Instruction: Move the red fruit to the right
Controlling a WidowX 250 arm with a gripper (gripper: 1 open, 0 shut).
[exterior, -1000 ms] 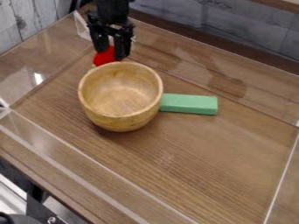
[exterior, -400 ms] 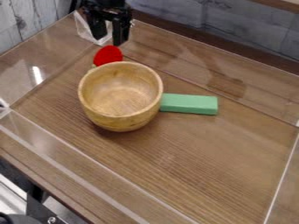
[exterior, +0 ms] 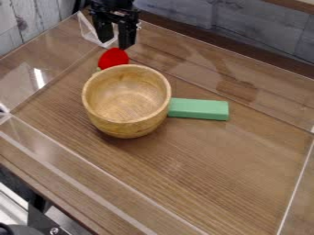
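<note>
The red fruit (exterior: 112, 58) lies on the wooden table just behind the left rim of the wooden bowl (exterior: 125, 100); its glossy red top shows and so does a small bit of its green end. My gripper (exterior: 116, 39) hangs just above and slightly behind the fruit, its dark fingers apart and pointing down, holding nothing.
A flat green rectangular block (exterior: 199, 109) lies to the right of the bowl, touching its side. Clear acrylic walls (exterior: 37, 147) ring the table. A light wall runs along the back.
A second ago my gripper was low around the red fruit. It has since risen off it with its fingers apart. The fruit stays on the table in the same spot.
</note>
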